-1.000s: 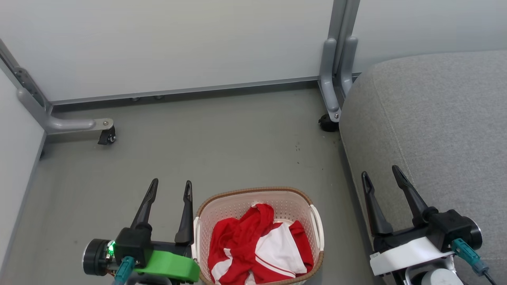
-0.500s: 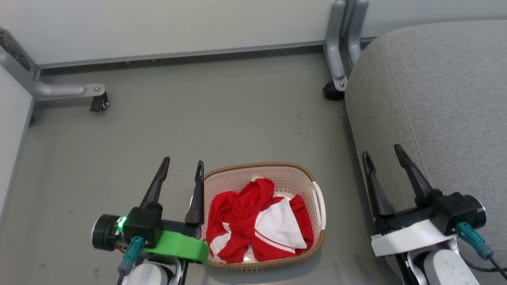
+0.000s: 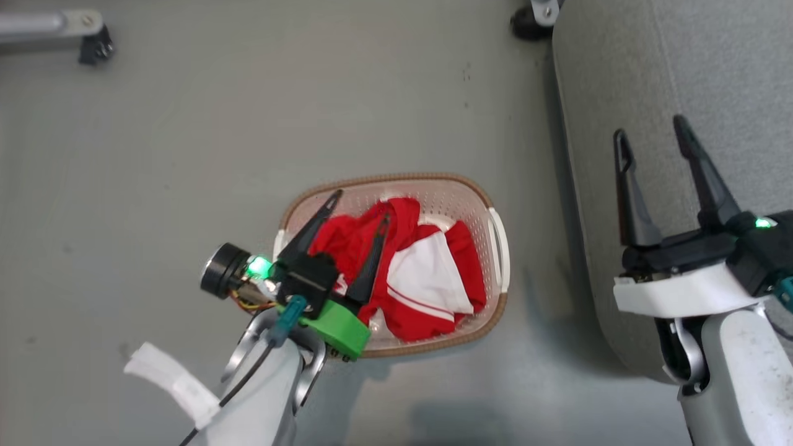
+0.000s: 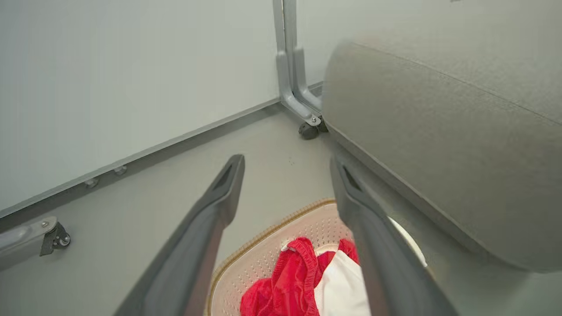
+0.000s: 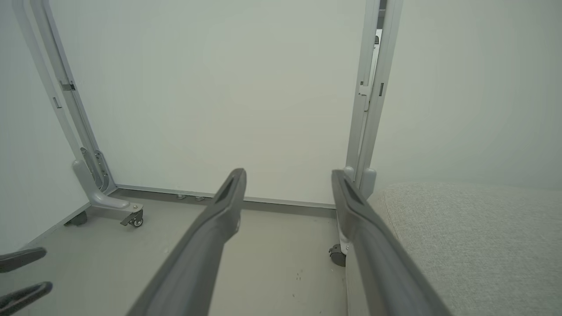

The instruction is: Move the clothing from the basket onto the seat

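Observation:
The cream basket with a brown rim stands on the grey floor, holding the red and white clothing in a crumpled heap. My left gripper hangs open over the basket's left half, its fingers above the red fabric and apart from it. In the left wrist view the clothing and basket lie below my left gripper. My right gripper stands open over the left edge of the light-grey seat, holding nothing. The right wrist view has the seat beside my right gripper.
Pale partition panels close the far side. Their grey legs end in casters, one by the seat's corner and one at the far left. Grey floor spreads left of and beyond the basket.
The head camera has tilted down. My left gripper has swung right, from beside the basket to over the clothing. Both grippers have stayed open.

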`<state>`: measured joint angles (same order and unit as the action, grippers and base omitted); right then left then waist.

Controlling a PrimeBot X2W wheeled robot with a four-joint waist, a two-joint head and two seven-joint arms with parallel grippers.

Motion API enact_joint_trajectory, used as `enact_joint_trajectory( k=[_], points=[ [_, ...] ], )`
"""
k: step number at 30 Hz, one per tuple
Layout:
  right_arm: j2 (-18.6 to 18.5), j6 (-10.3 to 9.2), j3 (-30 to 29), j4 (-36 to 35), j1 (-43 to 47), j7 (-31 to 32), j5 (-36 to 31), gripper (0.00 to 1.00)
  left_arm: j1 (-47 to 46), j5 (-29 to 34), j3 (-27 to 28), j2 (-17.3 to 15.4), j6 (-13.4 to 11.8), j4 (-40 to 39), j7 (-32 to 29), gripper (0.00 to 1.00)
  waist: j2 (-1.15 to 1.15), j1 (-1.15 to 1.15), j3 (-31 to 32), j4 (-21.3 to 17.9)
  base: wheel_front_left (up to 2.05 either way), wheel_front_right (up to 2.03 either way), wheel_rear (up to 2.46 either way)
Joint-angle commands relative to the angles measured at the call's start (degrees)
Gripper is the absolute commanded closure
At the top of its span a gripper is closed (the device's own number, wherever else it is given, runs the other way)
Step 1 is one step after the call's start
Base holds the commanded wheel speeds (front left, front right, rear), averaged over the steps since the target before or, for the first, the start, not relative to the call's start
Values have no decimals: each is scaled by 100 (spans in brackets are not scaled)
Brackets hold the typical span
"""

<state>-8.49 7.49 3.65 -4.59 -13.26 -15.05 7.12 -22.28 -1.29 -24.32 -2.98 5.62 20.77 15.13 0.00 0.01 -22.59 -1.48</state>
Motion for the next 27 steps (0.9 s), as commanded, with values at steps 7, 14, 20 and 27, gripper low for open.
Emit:
enact_joint_trajectory(
  k=[7,14,20,27],
  points=[
    [-7,0,15,-264,-511,-19,-117,0,-1118,559,-866,-347,149,1314,4,0,0,-1,-1480,-564,0,0,0],
    [180,0,147,-422,-829,-19,-150,0,-2145,976,-1598,-559,177,2932,4,0,0,-1,-2069,-1006,0,0,0],
    [387,0,142,-472,-1000,-19,-79,0,-2755,1362,-1979,-714,83,3990,4,0,0,-1,-2441,-1376,0,0,0],
    [545,0,114,-410,-1098,-19,42,0,-3135,1630,-2269,-888,-38,4895,-217,0,0,-1,-2731,-1743,0,0,0]
  ],
)
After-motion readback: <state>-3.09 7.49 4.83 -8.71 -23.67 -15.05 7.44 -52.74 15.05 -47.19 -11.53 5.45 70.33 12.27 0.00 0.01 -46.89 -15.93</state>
